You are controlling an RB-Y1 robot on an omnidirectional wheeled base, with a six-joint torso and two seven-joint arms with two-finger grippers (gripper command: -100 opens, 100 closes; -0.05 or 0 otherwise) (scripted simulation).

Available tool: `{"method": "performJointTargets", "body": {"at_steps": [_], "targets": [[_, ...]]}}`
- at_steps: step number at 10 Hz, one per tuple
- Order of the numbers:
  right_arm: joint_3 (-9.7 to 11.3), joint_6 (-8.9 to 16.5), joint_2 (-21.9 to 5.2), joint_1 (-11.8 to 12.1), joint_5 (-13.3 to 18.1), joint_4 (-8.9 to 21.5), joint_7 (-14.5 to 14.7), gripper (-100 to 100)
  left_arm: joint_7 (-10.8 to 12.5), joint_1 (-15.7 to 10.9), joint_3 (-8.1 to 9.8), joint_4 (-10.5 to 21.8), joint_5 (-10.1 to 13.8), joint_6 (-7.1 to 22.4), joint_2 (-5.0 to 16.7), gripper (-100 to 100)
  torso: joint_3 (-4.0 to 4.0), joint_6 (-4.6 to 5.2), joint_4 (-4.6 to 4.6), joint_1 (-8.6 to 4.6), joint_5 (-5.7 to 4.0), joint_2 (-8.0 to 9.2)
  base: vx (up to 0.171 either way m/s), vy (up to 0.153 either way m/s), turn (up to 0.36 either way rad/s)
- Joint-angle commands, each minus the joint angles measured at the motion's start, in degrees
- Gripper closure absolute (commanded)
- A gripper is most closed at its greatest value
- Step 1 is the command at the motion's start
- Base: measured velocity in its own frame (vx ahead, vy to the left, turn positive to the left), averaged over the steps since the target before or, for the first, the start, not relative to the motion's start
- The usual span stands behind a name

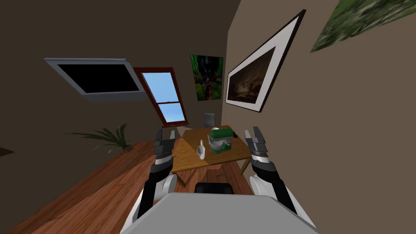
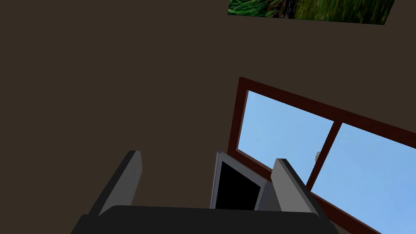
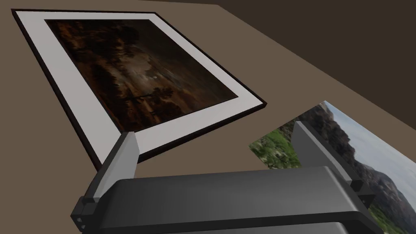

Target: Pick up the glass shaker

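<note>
Dim overall, walls dark brown. Window (image 1: 167, 96) at 10 o'clock is the one bright patch. Wide-lens splay; picture (image 1: 353, 22) at 2 o'clock smeared toward the corner.

Home, dining corner. Wooden table (image 1: 191, 162) sits between the left gripper (image 1: 165, 137) fingers and the right gripper (image 1: 253, 136) fingers, with a green stand mixer (image 1: 220, 141) on it and a chair (image 1: 209, 119) behind. Beyond the fingers: framed picture (image 1: 250, 83), poster (image 1: 207, 77), red-framed window (image 1: 162, 87), wall screen (image 1: 97, 77). Potted plant (image 1: 107, 138) outboard of the left fingers. Plank floor (image 1: 81, 195).
</note>
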Motion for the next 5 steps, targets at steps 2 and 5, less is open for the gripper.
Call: {"method": "performJointTargets", "body": {"at_steps": [2, 5], "targets": [[0.00, 0.00, 0.00, -0.01, 0.00, 0.00, 0.00, 0, 0.92, 0.01, 2.02, 1.62, 1.29, 1.86, 3.14, -100, 0.03, 0.02, 0.01, 0.07, 0.01, 0.06, -0.027, 0.025, -0.149], [0.00, 0.00, 0.00, -0.01, 0.00, 0.00, 0.00, 0, 2.48, -0.07, 5.41, 4.56, 3.77, 5.16, 5.62, -100, 0.10, 0.02, 0.04, 0.23, 0.05, 0.18, -0.047, 0.052, -0.179]]}}
